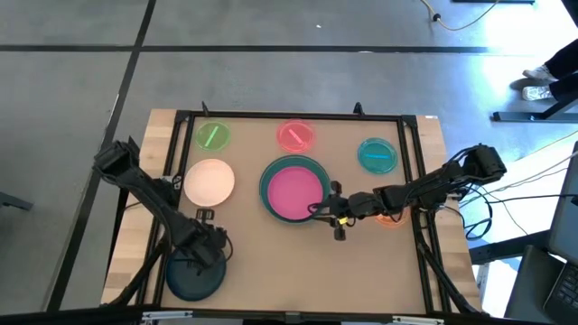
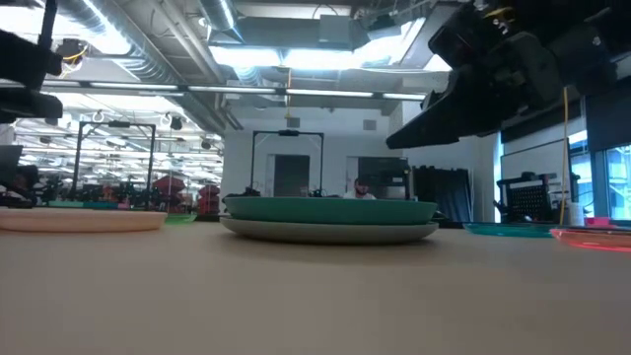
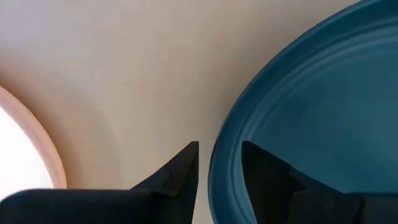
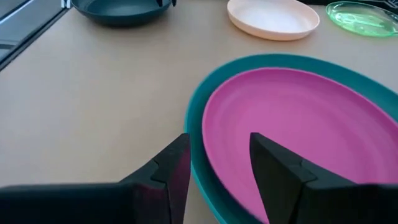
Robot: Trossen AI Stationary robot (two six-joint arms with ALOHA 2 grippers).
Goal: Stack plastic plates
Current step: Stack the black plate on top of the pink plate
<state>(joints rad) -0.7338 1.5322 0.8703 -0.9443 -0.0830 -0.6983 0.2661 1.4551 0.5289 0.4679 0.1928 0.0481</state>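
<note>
A stack stands mid-table: the magenta plate (image 1: 293,192) lies in the teal plate (image 4: 198,118), which rests on the grey plate (image 2: 330,233). My open right gripper (image 1: 336,217) (image 4: 214,162) is at the stack's right rim, one finger outside it and one over the magenta plate. The dark slate plate (image 1: 194,275) (image 3: 311,112) lies near the table's near left corner. My open left gripper (image 1: 206,244) (image 3: 217,158) straddles its far rim without a visible grip. The white plate (image 1: 209,181), green plate (image 1: 213,135), pink plate (image 1: 295,135) and teal-blue plate (image 1: 377,155) lie singly. The orange plate (image 1: 391,218) is mostly hidden under my right arm.
A black frame (image 1: 289,116) runs round the working area, with wooden table margins outside it. Bare tabletop (image 1: 307,271) lies along the near side, between the dark slate plate and my right arm. The small plates line the far side.
</note>
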